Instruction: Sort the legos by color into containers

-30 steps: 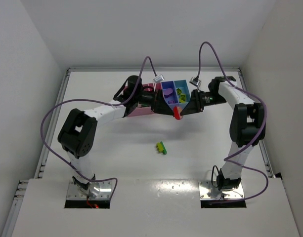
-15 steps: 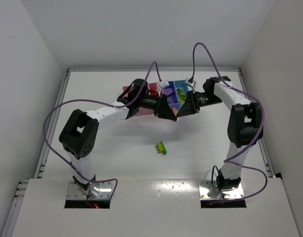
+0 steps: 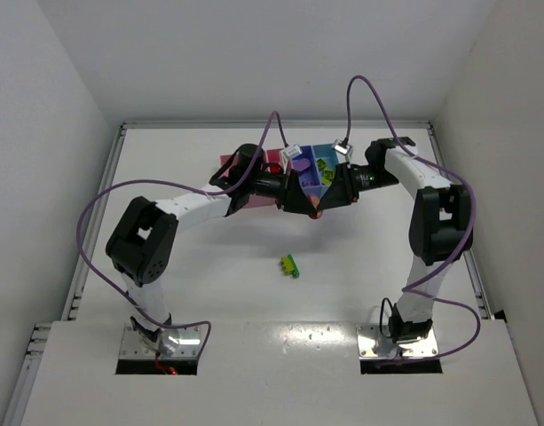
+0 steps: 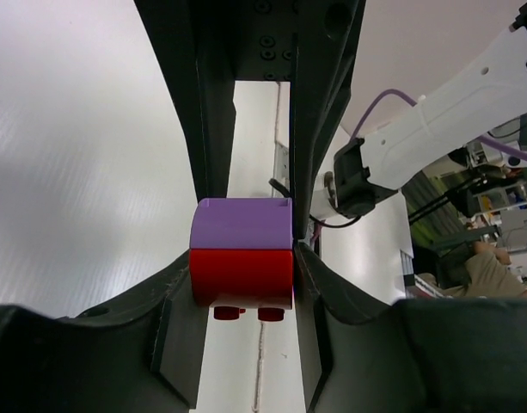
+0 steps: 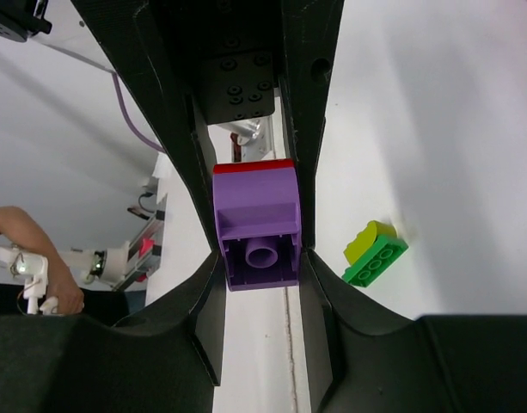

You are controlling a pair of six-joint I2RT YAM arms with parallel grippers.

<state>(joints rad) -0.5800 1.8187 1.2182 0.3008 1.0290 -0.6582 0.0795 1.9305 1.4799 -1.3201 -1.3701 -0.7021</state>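
Between the two arms, over the far middle of the counter (image 3: 192,266), the two end effectors meet nose to nose on one small stack. The left end effector (image 4: 243,254) is pressed together on the red block (image 4: 242,277). The right end effector (image 5: 260,254) is pinching the purple block (image 5: 256,219) joined to it. Neither holds anything else. The stack's long axis runs left to right, straight along the line between the two, with the seam between the colours sitting in the gap between the two pairs of fingers. Judging from that, the coming move is a straight pull apart along this axis, red going left and purple going right, with no twist needed if both grips are square. The containers (image 3: 225,164) lie just beyond on the far side, partly under the arms, so each half has only a short way to travel. Whether the stack hangs over their near rim or just in front of it cannot be told. On the near side, well apart from both, a green and yellow pair (image 3: 291,265) lies flat on the bare white counter, about midway between the two bases. White walls close off the left, right and far sides, and the near half of the counter offers free room.
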